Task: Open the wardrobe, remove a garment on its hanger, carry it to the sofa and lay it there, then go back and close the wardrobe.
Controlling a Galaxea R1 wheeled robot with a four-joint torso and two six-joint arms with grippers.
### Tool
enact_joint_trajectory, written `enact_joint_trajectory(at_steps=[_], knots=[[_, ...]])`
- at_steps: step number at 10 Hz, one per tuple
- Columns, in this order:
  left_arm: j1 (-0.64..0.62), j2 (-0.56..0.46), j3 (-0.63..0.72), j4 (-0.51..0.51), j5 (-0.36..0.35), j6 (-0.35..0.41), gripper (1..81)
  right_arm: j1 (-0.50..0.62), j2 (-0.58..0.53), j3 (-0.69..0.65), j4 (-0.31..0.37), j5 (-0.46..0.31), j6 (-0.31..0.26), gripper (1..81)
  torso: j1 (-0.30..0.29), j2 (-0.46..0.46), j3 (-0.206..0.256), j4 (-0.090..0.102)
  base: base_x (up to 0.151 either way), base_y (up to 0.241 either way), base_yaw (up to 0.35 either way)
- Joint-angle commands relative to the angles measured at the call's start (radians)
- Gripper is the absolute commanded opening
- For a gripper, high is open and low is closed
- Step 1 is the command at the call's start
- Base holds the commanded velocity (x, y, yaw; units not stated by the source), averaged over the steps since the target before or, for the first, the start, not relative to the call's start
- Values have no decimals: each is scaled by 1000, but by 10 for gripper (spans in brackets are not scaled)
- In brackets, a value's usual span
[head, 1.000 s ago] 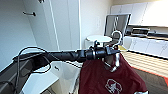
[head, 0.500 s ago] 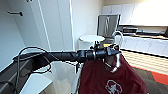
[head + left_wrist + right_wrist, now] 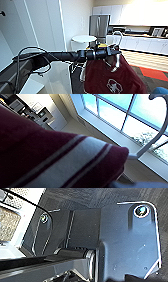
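Because the left gripper (image 3: pixel 113 53) grips only the thin hanger (image 3: pixel 119 37), any jolt could slide the heavy garment (image 3: pixel 112 77) off; right fingers: cannot tell.

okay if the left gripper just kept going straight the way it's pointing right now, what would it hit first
Probably nothing close: the left gripper, carrying the hanger with the red jacket, points toward the wall with the window. This looks like the first obstacle, though depth is hard to judge.

Striped carpet floor (image 3: pixel 147 58) w/ red patch, round white table (image 3: pixel 83 38) standing on it, kitchen counter (image 3: pixel 140 36) w/ small appliances.
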Motion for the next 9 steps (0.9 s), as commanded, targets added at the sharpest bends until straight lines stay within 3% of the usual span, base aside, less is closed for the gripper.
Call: enact_joint_trajectory(at_steps=[1, 9], knots=[[-195, 0, 13, 24, -80, 25, 10, 42, 3, 3, 8, -46, 2, 811, 0, 0, 0, 0, 0, 0, -207], [-193, -3, 22, 25, -81, 28, 10, 43, 5, 5, 14, -46, 2, 811, 0, 0, 0, 0, 0, 0, -207]])
